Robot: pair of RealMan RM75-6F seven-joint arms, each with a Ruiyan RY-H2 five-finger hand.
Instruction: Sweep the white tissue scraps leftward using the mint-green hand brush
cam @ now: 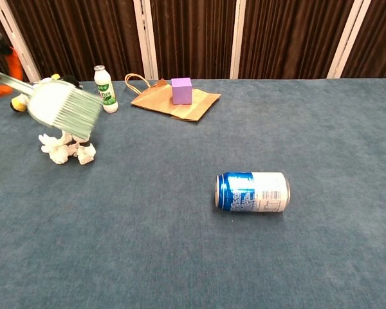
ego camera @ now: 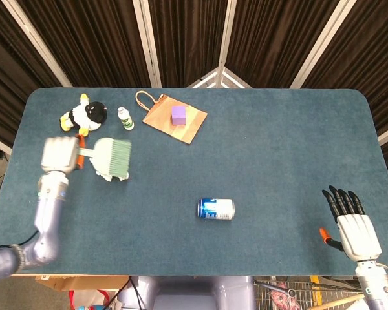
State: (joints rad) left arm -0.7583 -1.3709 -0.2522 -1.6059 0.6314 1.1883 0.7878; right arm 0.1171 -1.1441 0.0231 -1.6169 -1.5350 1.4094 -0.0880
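Mint-green hand brush (ego camera: 111, 157): grasped by left hand (ego camera: 60, 154) at frame left, bristles raised above white tissue scraps (cam: 67, 149), apparently for another leftward stroke. Right hand (ego camera: 355, 227): empty, fingers spread, lower right.
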